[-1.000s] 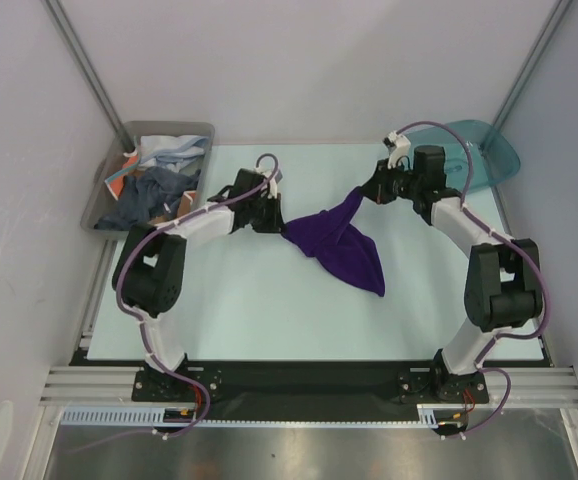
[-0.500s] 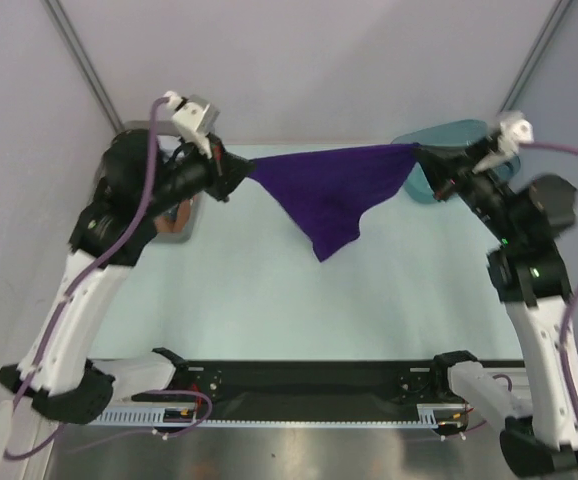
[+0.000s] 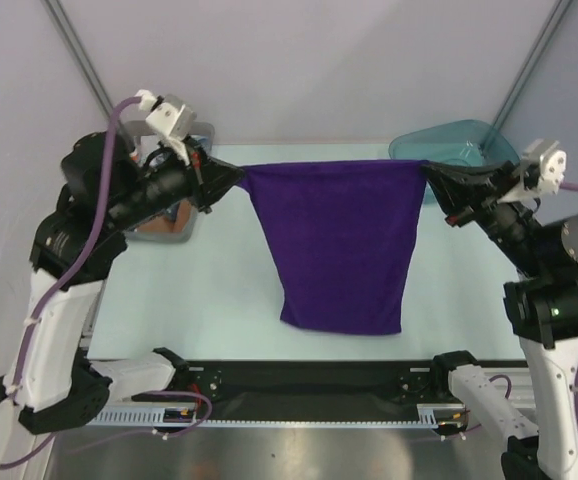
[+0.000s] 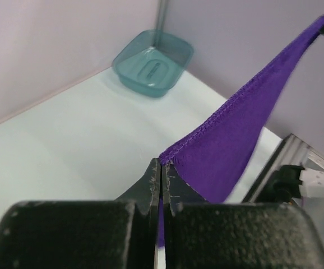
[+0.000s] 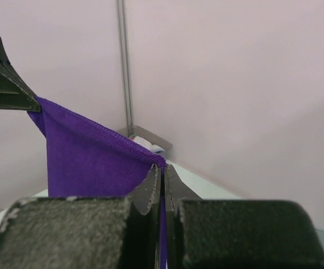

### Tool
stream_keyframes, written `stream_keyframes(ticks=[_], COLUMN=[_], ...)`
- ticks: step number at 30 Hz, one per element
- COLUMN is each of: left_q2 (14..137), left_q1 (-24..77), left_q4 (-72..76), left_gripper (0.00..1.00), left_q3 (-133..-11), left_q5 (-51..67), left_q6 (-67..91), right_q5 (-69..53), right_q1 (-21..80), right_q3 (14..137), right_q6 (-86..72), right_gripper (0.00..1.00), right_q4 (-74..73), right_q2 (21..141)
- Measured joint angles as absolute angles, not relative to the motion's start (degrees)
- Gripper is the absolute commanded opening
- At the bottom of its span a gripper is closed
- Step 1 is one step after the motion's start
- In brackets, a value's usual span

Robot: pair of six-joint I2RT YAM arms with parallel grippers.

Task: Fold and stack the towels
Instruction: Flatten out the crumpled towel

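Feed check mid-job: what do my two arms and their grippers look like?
The left arm and right arm have white shells with black joints and purple cables looped alongside. The left gripper and right gripper are black, with tapered, rough-textured fingers. A white camera block tops each wrist.

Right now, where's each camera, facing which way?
Top: above and behind the bases, looking down on the table; both arms show, purple towel stretched between them.
Left wrist: on the left arm, facing right toward the teal bin; left end effector shows, shut on a towel corner.
Right wrist: on the right arm, facing left toward the grey bin; right end effector shows.
Shared: both wrist views catch the towel's top edge.
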State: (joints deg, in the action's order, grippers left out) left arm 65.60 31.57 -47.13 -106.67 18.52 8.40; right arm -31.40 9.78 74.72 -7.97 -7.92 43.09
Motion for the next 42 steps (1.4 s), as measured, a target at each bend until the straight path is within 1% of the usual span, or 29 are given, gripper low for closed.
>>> stream_keyframes(ticks=[4, 9, 12, 14, 17, 21, 24, 29, 34, 36, 38, 40, 42], left_q2=[72.7, 87.9, 99.3, 106.9, 116.0, 122.0, 123.7, 123.8, 122.9, 120.2, 114.7, 107.5, 96.9], left_q1=[30.3, 23.7, 20.3, 18.7, 17.0, 15.3, 14.2, 13.7, 14.0, 14.7, 16.0, 18.1, 21.4], left_q4=[-49.0, -46.8, -44.5, -43.1, -40.2, -36.1, -33.9, -30.7, -31.0, -32.9, -34.4, -35.8, -35.2], left_gripper=[0.0, 0.0, 0.0, 0.0, 0.0, 0.0, 0.01, 0.0, 0.0, 0.0, 0.0, 0.0, 0.0], left_q3=[-108.5, -110.6, -115.2, -120.3, -127.0, -129.9, -129.8, -128.4, -127.6, -125.5, -120.6, -115.7, -108.3], left_q5=[12.2, 9.1, 8.0, 7.6, 7.6, 7.8, 8.3, 8.2, 6.3, 5.3, 3.9, 2.2, 0.4], left_q6=[7.4, 6.9, 6.0, 5.2, 3.9, 3.2, 2.5, 0.9, -0.1, -0.3, -1.2, -2.6, -4.2], right_q5=[-28.5, -26.4, -26.7, -27.6, -29.5, -32.2, -34.0, -35.7, -35.6, -34.5, -32.9, -31.4, -29.8], right_q1=[9.8, 9.0, 8.6, 8.1, 7.6, 7.0, 6.9, 6.8, 6.8, 7.0, 7.7, 8.4, 10.0], right_q3=[74.5, 72.3, 72.3, 73.1, 74.7, 79.6, 83.7, 86.4, 87.0, 87.0, 86.5, 84.9, 82.3], right_q6=[-7.6, -6.6, -6.3, -6.4, -7.1, -8.1, -8.0, -7.4, -6.2, -5.6, -4.7, -3.7, -2.8], right_gripper=[0.0, 0.0, 0.0, 0.0, 0.0, 0.0, 0.0, 0.0, 0.0, 0.0, 0.0, 0.0, 0.0], right_q4=[-5.9, 4.2, 10.9, 15.1, 20.3, 28.4, 32.4, 35.6, 31.4, 25.4, 18.1, 11.7, 7.2], right_q2=[50.1, 67.3, 80.6, 89.2, 98.6, 109.4, 114.2, 116.7, 114.6, 110.7, 104.4, 95.3, 85.3])
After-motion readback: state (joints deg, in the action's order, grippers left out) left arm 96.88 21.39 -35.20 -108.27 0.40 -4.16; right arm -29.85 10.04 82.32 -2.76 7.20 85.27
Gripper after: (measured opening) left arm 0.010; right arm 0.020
